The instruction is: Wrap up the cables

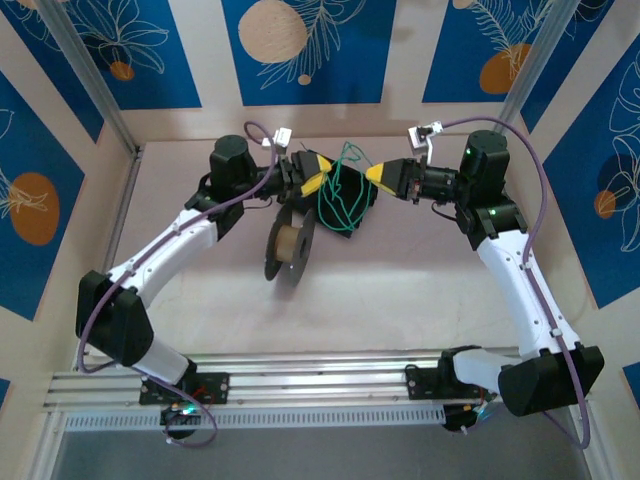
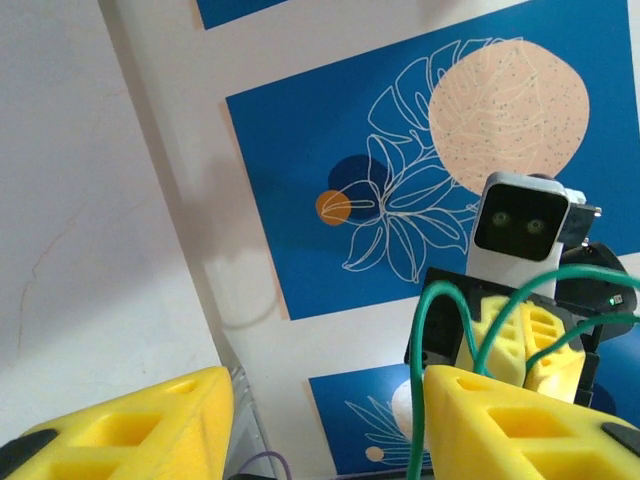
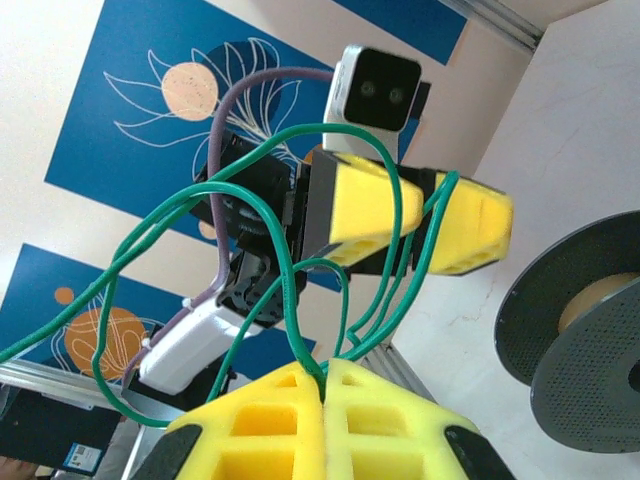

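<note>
Pale beige table (image 1: pixel 400 300), bare across the lower half of the overhead frame, with an aluminium rail (image 1: pixel 320 378) along the bottom edge. Cream walls on three sides carry blue panels (image 1: pixel 160 50) printed with white leaves and peach discs.

Green cables (image 1: pixel 343 196) sit upper centre of the overhead frame, strung between the two grippers. The span runs roughly left-right. Slack loops sag toward the lower frame over a black tray (image 1: pixel 362 210), and one loop pokes up toward the back wall. There is no single clean axis; it is a loose tangle.

Left gripper (image 1: pixel 320 172) has its yellow fingers partly open. In the right wrist view the green loops are draped around and between them. In its own view one loop hooks over the finger at the lower right.

Right gripper (image 3: pixel 323 372) has its fingers pressed together, pinching the green strands where they converge at the tips.

A black spool (image 1: pixel 290 247) with a tan core stands on edge just below the left gripper, tilted, apart from the cables.

The tray is mostly covered by grippers and wire, so its outline is unclear. Number of separate strands: cannot tell. No blue wire can be made out. In the right wrist view the cable ends are cut off at the left edge and the spool at the right edge.
</note>
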Controlling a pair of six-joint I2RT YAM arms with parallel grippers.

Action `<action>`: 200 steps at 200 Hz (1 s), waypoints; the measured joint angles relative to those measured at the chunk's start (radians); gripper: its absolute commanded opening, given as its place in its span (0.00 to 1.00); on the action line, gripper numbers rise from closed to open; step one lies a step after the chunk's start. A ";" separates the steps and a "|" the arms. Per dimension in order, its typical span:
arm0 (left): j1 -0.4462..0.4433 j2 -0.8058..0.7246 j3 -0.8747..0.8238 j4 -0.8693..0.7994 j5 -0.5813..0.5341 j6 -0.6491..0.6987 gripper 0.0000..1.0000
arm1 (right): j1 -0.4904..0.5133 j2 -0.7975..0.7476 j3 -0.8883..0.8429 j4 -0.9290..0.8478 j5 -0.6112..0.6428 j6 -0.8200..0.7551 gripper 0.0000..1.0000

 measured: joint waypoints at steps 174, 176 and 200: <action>-0.016 0.066 0.275 -0.362 0.091 0.380 0.44 | 0.039 0.060 0.000 -0.080 -0.068 -0.004 0.00; -0.017 0.068 0.275 -0.365 0.091 0.384 0.44 | 0.039 0.060 0.000 -0.080 -0.068 -0.003 0.00; -0.024 0.075 0.277 -0.394 0.090 0.415 0.44 | 0.039 0.062 0.000 -0.072 -0.075 0.012 0.00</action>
